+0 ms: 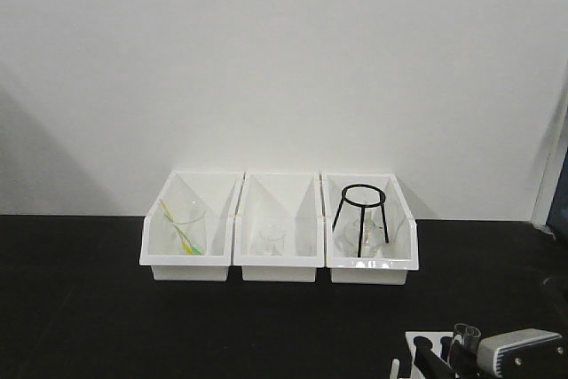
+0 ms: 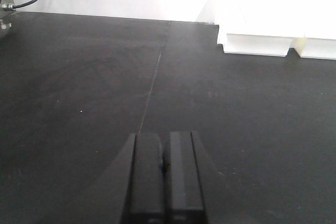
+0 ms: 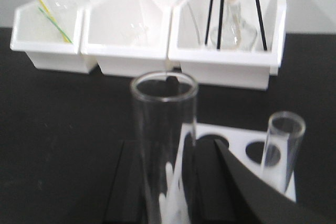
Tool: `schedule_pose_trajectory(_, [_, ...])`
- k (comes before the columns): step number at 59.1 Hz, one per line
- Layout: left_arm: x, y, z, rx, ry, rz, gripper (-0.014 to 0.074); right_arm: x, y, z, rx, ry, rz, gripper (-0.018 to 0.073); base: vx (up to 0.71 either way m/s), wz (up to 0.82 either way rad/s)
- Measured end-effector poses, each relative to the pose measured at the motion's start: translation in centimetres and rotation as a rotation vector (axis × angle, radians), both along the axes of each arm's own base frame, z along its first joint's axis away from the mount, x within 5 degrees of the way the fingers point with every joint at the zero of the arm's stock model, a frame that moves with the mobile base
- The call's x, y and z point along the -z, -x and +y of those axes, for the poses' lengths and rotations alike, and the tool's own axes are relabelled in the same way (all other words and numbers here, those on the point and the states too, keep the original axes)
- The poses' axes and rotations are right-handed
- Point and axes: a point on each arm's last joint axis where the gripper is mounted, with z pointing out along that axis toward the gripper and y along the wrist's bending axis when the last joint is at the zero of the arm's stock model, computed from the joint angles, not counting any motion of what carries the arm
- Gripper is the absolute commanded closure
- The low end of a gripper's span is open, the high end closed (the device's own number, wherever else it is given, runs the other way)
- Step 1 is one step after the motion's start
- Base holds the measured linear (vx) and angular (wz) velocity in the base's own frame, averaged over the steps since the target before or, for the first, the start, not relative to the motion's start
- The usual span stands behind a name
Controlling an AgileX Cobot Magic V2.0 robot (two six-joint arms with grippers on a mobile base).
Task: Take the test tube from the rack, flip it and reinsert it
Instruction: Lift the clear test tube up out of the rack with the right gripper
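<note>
My right claw (image 3: 169, 150) is clamped on the test tube (image 3: 164, 129), a dark finger pressed against each side of the glass. The tube stands upright with its open rim up. Its lower end is hidden between my fingers, so I cannot tell whether it sits in a hole of the rack (image 3: 236, 145). The second tube (image 3: 283, 140) stands in the rack just to the right, apart from mine, with round open holes between them.

From the front, the rack sits at the near right edge of the black table (image 2: 79, 103), and my right arm reaches in low from the right. A broad stretch of tabletop lies between the rack and three white bins along the back edge, under the white wall (image 1: 284, 59). The left bin (image 3: 50, 51) holds a beaker with yellow and green sticks. The middle bin (image 3: 128, 56) holds a small beaker. The right bin (image 3: 226, 72) holds a black tripod (image 3: 259, 19) over a flask.

My left claw (image 2: 164, 136) has its fingers pressed together and holds nothing. It is held low over the dark tabletop, pointing along a thin seam (image 2: 155, 77), with the bins off to its far right.
</note>
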Motion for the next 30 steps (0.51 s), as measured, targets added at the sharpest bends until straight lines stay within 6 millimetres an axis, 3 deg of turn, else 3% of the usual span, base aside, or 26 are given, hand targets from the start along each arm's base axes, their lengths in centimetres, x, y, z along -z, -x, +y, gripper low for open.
schedule_pose_trajectory(15, [0.0,0.0,0.0,0.0,0.0,0.0,0.0603,-3.4,1.2,-0.4,-0.002,-0.019,-0.099,0.0474,0.0,0.0])
schedule_pose_trajectory(30, [0.0,0.0,0.0,0.0,0.0,0.0,0.0603,-7.5,1.2,-0.4,0.0,0.01,-0.135,0.0471,0.0,0.0])
